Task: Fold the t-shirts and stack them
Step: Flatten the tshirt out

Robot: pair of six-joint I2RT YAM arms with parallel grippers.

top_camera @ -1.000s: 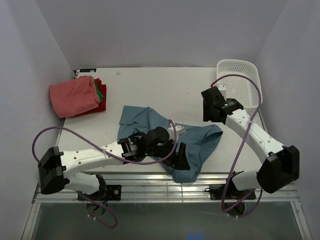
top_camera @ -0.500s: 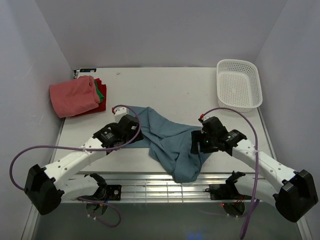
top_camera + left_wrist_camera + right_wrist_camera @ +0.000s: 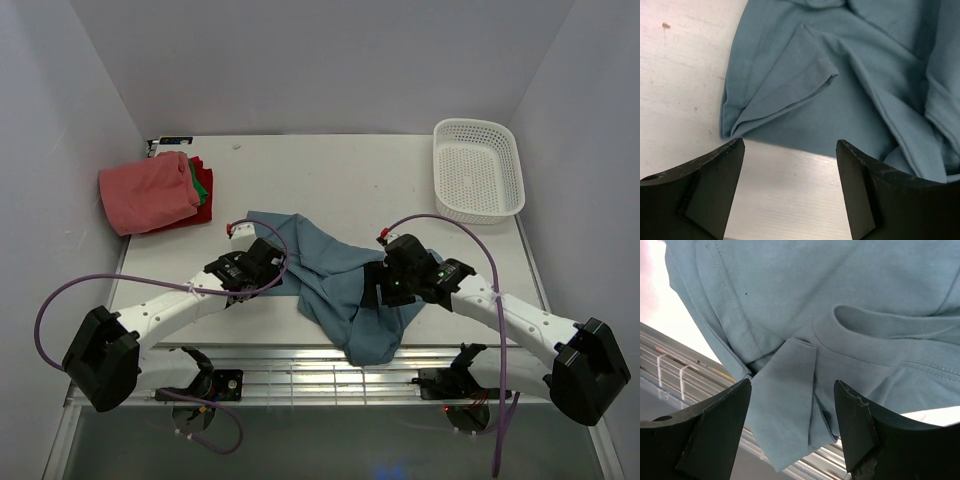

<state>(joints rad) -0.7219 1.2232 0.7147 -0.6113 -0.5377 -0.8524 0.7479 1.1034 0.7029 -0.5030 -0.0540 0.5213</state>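
- Teal shirt (image 3: 335,280) is lying crumpled and unfolded on the near middle of the table (image 3: 340,180), between the two arms.
- Its near end is drooping over the table's front edge, onto the metal rails (image 3: 300,380) there.
- In the left wrist view the teal shirt (image 3: 850,90) is showing a short sleeve (image 3: 790,80) folded flat across the body, its hem stitched.
- In the right wrist view the teal shirt (image 3: 805,285) is showing its ribbed collar (image 3: 880,322) and a creased flap hanging past the table edge.
- Left gripper (image 3: 268,268) is hovering at the shirt's left edge with its jaws standing wide apart and gripping nothing.
- From its own camera, the left gripper (image 3: 790,145) is sitting over bare table just beside the cloth's edge.
- Right gripper (image 3: 382,290) is hanging over the shirt's right part, jaws likewise spread wide and empty.
- From its own camera, the right gripper (image 3: 792,385) is framing the creased flap below the collar; whether the fingers are touching cloth I cannot tell.
- Pink shirt (image 3: 148,192) is resting folded at the far left corner, well apart from the teal one.
- Green shirt (image 3: 204,183) and red shirt (image 3: 203,208) are peeking out from under the pink one's right side in the same stack.
- White mesh basket (image 3: 478,170) is standing at the far right corner.
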